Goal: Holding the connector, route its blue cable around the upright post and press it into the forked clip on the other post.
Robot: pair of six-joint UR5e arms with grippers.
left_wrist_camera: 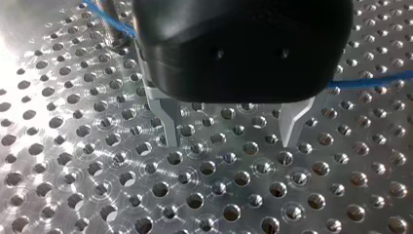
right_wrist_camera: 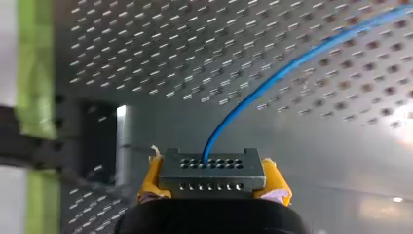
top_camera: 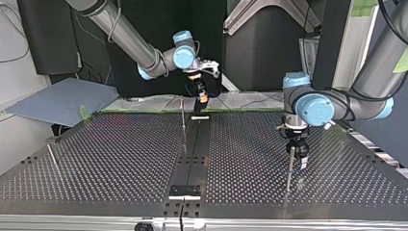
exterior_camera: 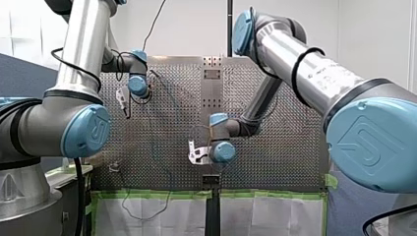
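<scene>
My right gripper (right_wrist_camera: 212,195) is shut on the grey connector (right_wrist_camera: 212,170), with a yellow pad on each side of it. The blue cable (right_wrist_camera: 272,80) leaves the connector's face and arcs away over the perforated plate. In the top view this gripper (top_camera: 201,96) hangs near the table's far edge, beside a thin upright post (top_camera: 183,122). My left gripper (left_wrist_camera: 231,131) is open just above the plate, with nothing between its metal fingers (left_wrist_camera: 168,122). The blue cable (left_wrist_camera: 370,80) runs behind its body. In the top view my left gripper (top_camera: 298,158) sits at a second post (top_camera: 289,173).
A black strip (top_camera: 192,154) runs down the table's middle to a black block (top_camera: 184,191) at the near edge. A thin rod (top_camera: 53,161) stands at the top view's left. A grey board (top_camera: 62,98) leans off the far left corner. Green tape (exterior_camera: 157,194) lines one table edge.
</scene>
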